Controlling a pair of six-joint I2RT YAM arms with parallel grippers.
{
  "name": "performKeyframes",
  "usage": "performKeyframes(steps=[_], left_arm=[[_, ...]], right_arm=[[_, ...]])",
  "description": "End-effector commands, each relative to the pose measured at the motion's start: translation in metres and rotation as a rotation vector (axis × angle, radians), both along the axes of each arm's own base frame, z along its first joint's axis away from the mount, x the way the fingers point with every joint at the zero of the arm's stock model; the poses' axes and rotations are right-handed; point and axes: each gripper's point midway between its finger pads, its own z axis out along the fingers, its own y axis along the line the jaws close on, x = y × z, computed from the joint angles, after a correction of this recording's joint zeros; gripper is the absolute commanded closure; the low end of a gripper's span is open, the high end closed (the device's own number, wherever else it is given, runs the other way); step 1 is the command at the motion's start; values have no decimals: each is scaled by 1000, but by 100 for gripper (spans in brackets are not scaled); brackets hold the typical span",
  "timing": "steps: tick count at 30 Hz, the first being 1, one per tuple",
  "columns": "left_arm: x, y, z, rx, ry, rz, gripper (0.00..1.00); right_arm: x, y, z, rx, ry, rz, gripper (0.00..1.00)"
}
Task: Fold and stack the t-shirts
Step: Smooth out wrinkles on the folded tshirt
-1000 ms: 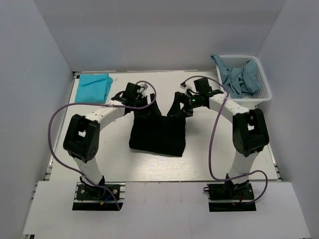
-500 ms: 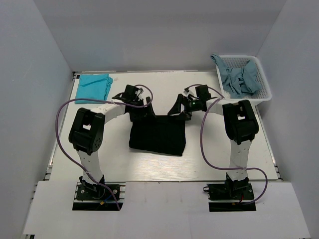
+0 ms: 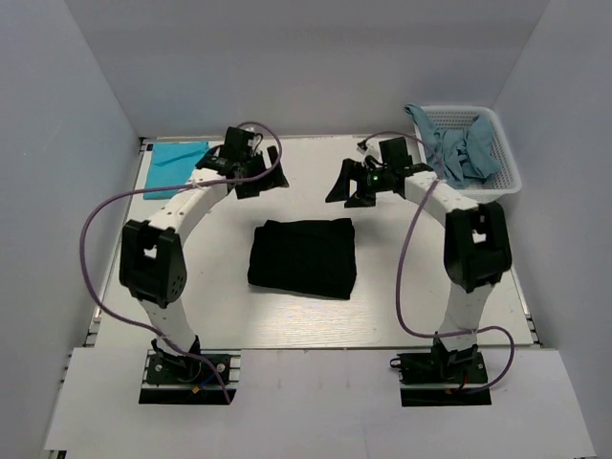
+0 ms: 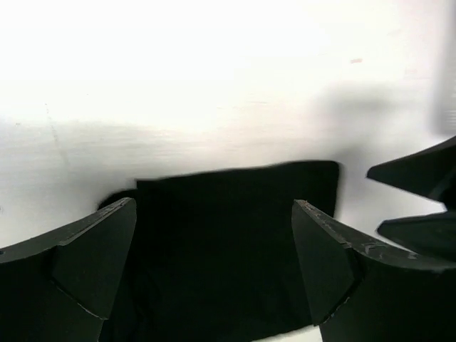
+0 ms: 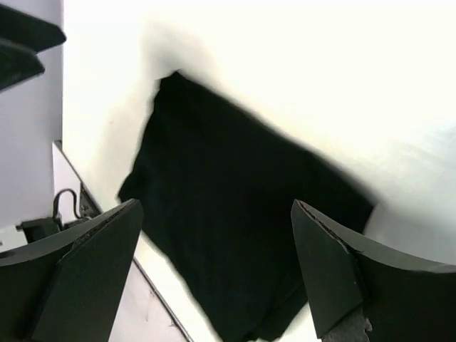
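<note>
The left pincer (image 3: 258, 179) hangs spread wide with nothing between its fingers; the right pincer (image 3: 350, 188) is likewise agape and empty; both are lifted clear of the cloth. Below the pair and a little nearward, midway between them, the black t-shirt (image 3: 302, 258) lies folded into a neat rectangle flat on the table (image 3: 287, 325); each wrist view looks down on it through its own parted fingers. It should handle as light, limp cloth; the layers would likely slide apart and sag if pinched at one corner, so I would take it at two corners of the edge nearest the pincers, clamping every layer. Just outward of the left pincer sits the folded teal t-shirt (image 3: 177, 164), probably the place to stack; outward of the right pincer, the greyish-blue t-shirts (image 3: 461, 153) lie crumpled in the basket (image 3: 507, 184).
</note>
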Motion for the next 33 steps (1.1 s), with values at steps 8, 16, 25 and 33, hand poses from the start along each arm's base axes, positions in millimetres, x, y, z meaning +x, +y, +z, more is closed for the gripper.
performKeyframes(steps=[8,16,25,33], left_arm=[[-135,-51,20,-458,41,-148,0],[-184,-41,-33,-430,67,-195,0],[-243,-3,-137,-309,362,-82,0],[-218,20,-103,-167,252,-7,0]], right_arm=[[-145,16,28,86,-35,223,10],[-203,24,-30,232,110,480,10],[-221,-9,-112,85,330,361,10],[-209,-38,-109,-34,301,271,10]])
